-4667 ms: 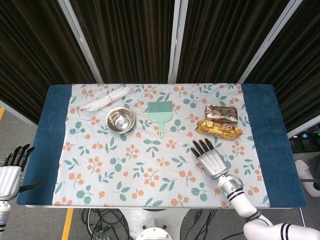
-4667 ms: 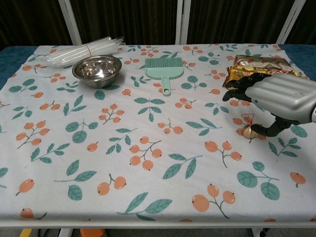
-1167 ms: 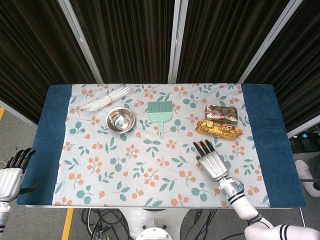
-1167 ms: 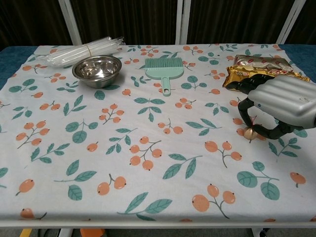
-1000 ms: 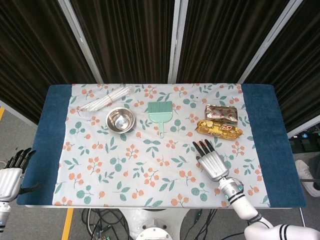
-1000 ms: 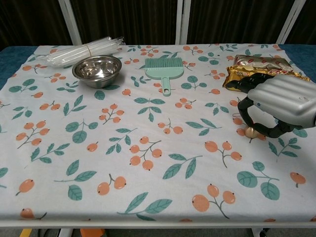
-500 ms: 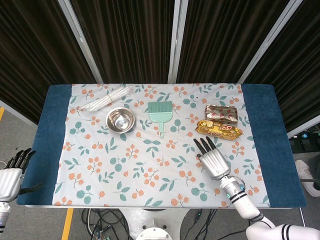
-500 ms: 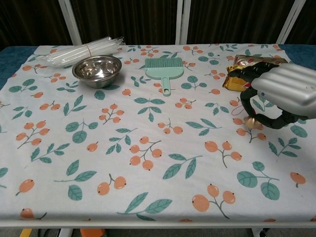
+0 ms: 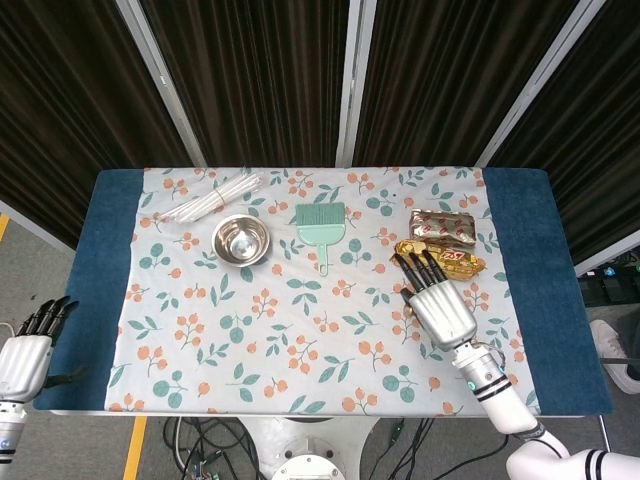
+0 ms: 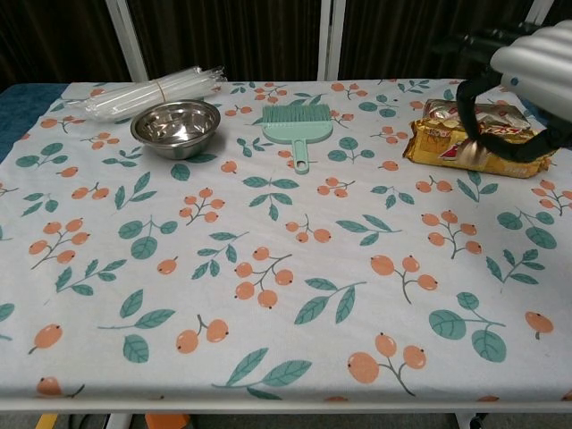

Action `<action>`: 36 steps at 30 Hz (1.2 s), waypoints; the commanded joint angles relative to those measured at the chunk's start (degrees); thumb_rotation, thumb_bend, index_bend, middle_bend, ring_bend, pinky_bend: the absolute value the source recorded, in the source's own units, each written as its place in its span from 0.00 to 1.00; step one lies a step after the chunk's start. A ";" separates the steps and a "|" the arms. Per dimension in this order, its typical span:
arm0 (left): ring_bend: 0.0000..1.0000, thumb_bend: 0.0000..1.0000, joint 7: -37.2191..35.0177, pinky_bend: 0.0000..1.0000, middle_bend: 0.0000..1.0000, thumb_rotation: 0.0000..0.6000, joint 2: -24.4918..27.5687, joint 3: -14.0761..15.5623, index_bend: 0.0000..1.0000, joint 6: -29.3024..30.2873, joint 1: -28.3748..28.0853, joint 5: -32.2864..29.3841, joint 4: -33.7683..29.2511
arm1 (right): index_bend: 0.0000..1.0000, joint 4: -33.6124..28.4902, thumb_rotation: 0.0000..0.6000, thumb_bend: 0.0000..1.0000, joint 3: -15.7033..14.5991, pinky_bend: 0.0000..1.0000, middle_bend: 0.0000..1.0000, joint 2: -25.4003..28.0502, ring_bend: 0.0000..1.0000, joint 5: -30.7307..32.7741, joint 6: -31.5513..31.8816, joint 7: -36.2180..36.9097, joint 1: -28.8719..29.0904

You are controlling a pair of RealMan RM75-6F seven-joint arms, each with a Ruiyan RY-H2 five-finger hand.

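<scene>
From above, the right hand (image 9: 440, 305) sits in the lower right of the frame, palm down, its dark fingers (image 9: 420, 268) stretched apart and reaching over the near edge of the gold snack pack (image 9: 440, 258). That pack lies right of centre on the floral cloth (image 9: 300, 330), just in front of a second, silvery snack pack (image 9: 442, 226). The overhead view cannot say whether the fingers touch the wrapper. The chest view helps: there the right hand (image 10: 527, 80) fills the upper right corner, raised above the cloth, with its thumb (image 10: 474, 147) curving down to the front of the gold snack pack (image 10: 447, 143), at or just off its surface. The hand is holding a small round gold object.

Only the head view shows the left hand (image 9: 25, 350), at the lower left edge beyond the blue table border (image 9: 95, 300), fingers apart and holding nothing.

Toward the upper left lie a steel bowl (image 9: 241, 240), a bundle of white straws (image 9: 210, 198) behind it, and a green hand brush (image 9: 321, 225) at centre.

Half a second ago the right hand was lower and short of the pack; it has since risen and moved forward over it. The left hand has barely shifted.
</scene>
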 commanded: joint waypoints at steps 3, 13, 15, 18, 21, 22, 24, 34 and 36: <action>0.00 0.04 0.11 0.16 0.04 1.00 0.13 -0.17 0.09 -0.11 -0.03 -0.35 -0.25 | 0.77 0.72 1.00 0.38 1.13 0.00 0.01 1.10 0.00 1.50 0.33 1.30 -0.71; 0.00 0.04 0.57 0.16 0.04 1.00 0.09 0.02 0.09 -0.42 -0.16 -0.30 -0.53 | 0.78 2.63 1.00 0.38 -1.24 0.00 0.01 -0.40 0.00 0.56 -2.55 2.84 -0.79; 0.00 0.04 0.46 0.16 0.04 1.00 -0.01 0.10 0.09 -0.54 -0.17 -0.29 -0.37 | 0.78 3.14 1.00 0.38 -1.69 0.00 0.01 -0.73 0.00 0.53 -2.80 2.92 -0.99; 0.00 0.04 0.41 0.16 0.04 1.00 -0.27 0.20 0.09 -0.59 -0.19 -0.18 -0.08 | 0.78 3.98 1.00 0.38 -2.29 0.00 0.01 -1.51 0.00 0.50 -3.48 3.12 -1.10; 0.00 0.04 0.32 0.16 0.04 1.00 -0.42 0.16 0.09 -0.46 -0.18 -0.15 0.17 | 0.78 5.00 1.00 0.38 -2.70 0.00 0.01 -2.46 0.00 0.72 -4.29 3.15 -1.07; 0.00 0.04 0.25 0.16 0.04 1.00 -0.42 0.14 0.09 -0.38 -0.15 -0.18 0.24 | 0.78 5.46 1.00 0.38 -2.83 0.00 0.01 -2.87 0.00 0.90 -4.63 3.15 -1.06; 0.00 0.04 0.15 0.16 0.04 1.00 -0.38 0.12 0.09 -0.27 -0.08 -0.22 0.31 | 0.78 6.24 1.00 0.38 -3.00 0.00 0.01 -3.43 0.00 1.09 -5.21 2.91 -0.93; 0.00 0.04 -0.11 0.16 0.04 1.00 -0.59 0.12 0.09 -0.09 0.06 -0.27 0.85 | 0.78 8.55 1.00 0.38 -3.31 0.00 0.01 -5.36 0.00 2.65 -7.27 2.08 -0.63; 0.00 0.04 -0.06 0.16 0.04 1.00 -0.59 0.09 0.09 -0.03 0.05 -0.25 0.83 | 0.78 8.78 1.00 0.38 -3.36 0.00 0.01 -5.56 0.00 2.81 -7.53 1.85 -0.56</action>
